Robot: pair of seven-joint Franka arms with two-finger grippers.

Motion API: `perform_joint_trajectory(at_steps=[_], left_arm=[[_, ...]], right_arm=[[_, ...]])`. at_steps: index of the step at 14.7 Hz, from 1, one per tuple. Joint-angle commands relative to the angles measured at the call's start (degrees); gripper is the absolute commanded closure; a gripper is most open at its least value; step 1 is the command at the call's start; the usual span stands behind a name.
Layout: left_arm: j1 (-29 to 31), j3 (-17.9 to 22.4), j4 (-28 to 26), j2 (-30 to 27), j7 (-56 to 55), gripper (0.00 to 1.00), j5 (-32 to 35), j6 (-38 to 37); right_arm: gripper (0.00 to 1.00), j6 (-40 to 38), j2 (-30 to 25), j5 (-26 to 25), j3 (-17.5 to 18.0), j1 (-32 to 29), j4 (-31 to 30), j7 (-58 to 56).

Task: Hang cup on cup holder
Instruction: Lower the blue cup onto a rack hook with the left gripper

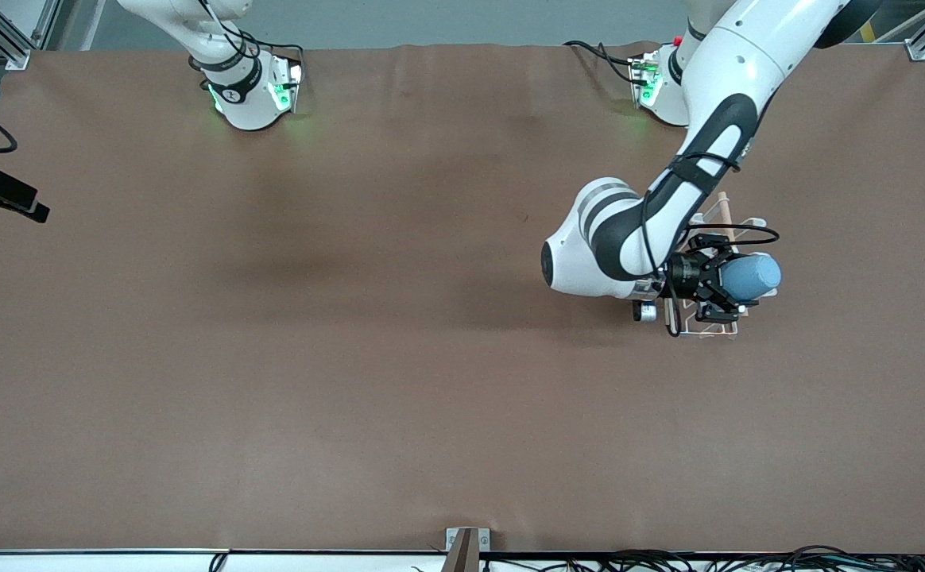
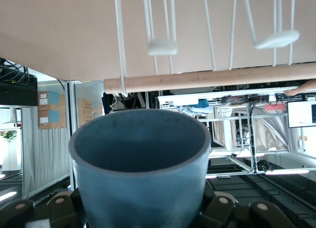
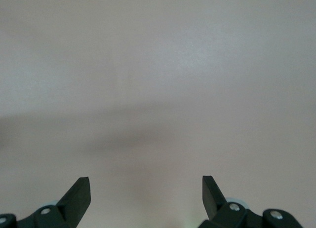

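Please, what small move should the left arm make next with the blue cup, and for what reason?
Probably it should ease the cup sideways so that its open mouth lines up with one loop-tipped prong of the cup holder. The left gripper holds the cup upside down over the rack, with no prong inside the mouth. The right gripper waits open over bare table.

The table (image 1: 399, 342) is covered edge to edge in a plain brown sheet, faintly creased and mottled with soft shadows. The cup holder (image 1: 737, 225), a white wire rack with a light wooden rod, stands on it at about three o'clock; its base seems to rest flat, though an arm hides most of it.
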Motion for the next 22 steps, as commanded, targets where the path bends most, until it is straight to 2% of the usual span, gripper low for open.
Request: perform_joint_trajectory(at_steps=[1, 8, 14, 16, 17, 18, 22], left_arm=[[0.26, -0.25, 1.1, 1.99, -0.96, 0.58, 2.45, -1.32], [-0.8, -0.08, 0.75, 4.9, -2.2, 0.59, 3.26, -1.76], [-2.11, 1.68, 0.49, 7.18, -4.4, 0.54, 3.34, -1.85], [-2.81, 2.29, 0.58, 7.27, -5.19, 0.46, 3.34, -1.76], [-2.82, 2.64, 0.58, 7.27, -5.36, 0.28, 3.34, -1.76], [-2.82, 2.65, 0.66, 7.27, -7.54, 0.01, 3.26, -1.85], [-2.73, 2.56, 1.28, 6.31, -14.93, 0.0, 2.82, -2.29]], right_arm=[[0.0, -1.1, -0.46, 0.15, 0.51, -0.64, 0.13, -1.33], [0.0, -2.15, -0.55, -1.16, 0.33, -0.55, 0.04, -1.42], [0.0, -2.15, -0.55, -2.13, 0.42, -0.37, 0.04, -1.42], [0.0, -2.15, -0.46, -2.13, 0.42, -0.37, 0.04, -1.42], [0.0, -2.15, -0.46, -2.22, 0.42, -0.37, 0.04, -1.5], [0.0, -2.32, -0.46, -2.13, 0.42, -0.37, 0.04, -1.68], [0.0, -2.5, -0.46, -2.22, 0.42, -0.73, 0.04, -3.53]])
